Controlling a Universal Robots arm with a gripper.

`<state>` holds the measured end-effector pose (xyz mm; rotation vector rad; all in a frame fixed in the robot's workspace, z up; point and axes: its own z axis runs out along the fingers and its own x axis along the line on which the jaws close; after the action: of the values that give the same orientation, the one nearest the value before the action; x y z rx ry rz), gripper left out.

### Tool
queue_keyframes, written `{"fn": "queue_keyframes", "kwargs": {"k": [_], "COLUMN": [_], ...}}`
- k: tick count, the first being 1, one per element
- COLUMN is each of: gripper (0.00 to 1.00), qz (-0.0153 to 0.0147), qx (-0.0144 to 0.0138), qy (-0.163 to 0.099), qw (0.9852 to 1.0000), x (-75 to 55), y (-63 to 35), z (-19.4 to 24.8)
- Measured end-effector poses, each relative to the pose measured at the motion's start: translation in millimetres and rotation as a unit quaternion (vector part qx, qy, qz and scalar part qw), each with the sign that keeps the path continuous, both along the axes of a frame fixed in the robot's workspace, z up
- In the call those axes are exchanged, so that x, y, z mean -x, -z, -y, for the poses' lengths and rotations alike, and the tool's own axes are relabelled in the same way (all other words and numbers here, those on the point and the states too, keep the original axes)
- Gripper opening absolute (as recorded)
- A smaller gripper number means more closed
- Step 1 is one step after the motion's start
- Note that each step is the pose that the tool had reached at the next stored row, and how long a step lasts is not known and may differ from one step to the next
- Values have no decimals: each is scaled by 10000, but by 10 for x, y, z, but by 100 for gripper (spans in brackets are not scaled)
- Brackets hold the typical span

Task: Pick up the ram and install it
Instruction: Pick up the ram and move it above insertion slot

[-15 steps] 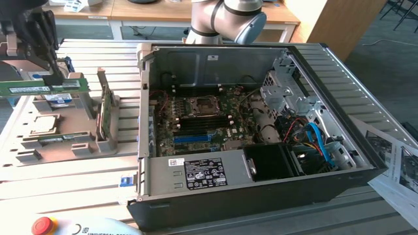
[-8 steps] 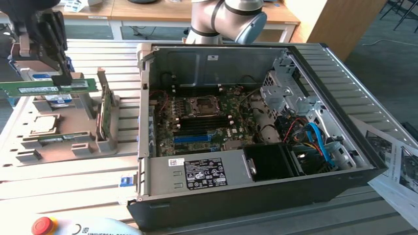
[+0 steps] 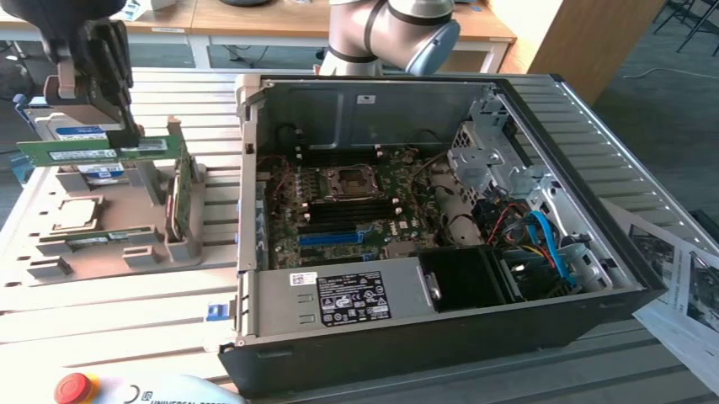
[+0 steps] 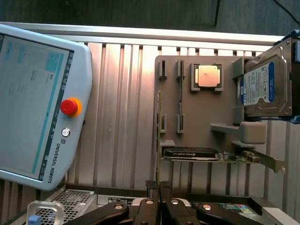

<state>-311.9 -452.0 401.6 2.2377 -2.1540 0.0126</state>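
One long, thin green circuit-board stick with a white sticker, the ram (image 3: pixel 67 154), is clenched in your black two-fingered gripper (image 3: pixel 126 135) in the upper left of the exterior view. You hold it by its upper long edge and level. The contact edge below is left free, which I judge is the reason for gripping it there. The grip seems to sit near mid-length, though the angle makes that hard to be sure of.

It hangs over the grey moulded parts tray (image 3: pixel 34 244) without touching it. In the wrist view your fingers (image 4: pixel 149 202) pinch the stick edge-on, so it shows as a fine line.

Below it on the tray, a second near-identical green stick (image 3: pixel 107 238) lies in its holder. A taller green card (image 3: pixel 177 198) stands on edge at the tray's right side.

Your target, the green motherboard (image 3: pixel 348 202), lies inside the open black computer case (image 3: pixel 450 345) in the middle of the exterior view. It is well apart from the ram, so nothing is installed yet.
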Motion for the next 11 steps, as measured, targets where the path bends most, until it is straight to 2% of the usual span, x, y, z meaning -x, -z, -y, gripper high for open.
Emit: {"fn": "queue_keyframes", "kwargs": {"k": [11], "gripper": [12], "qz": [-13], "qx": [0], "qy": [0], "qw": [10000], "x": [-229], "y": [0], "z": [18]}}
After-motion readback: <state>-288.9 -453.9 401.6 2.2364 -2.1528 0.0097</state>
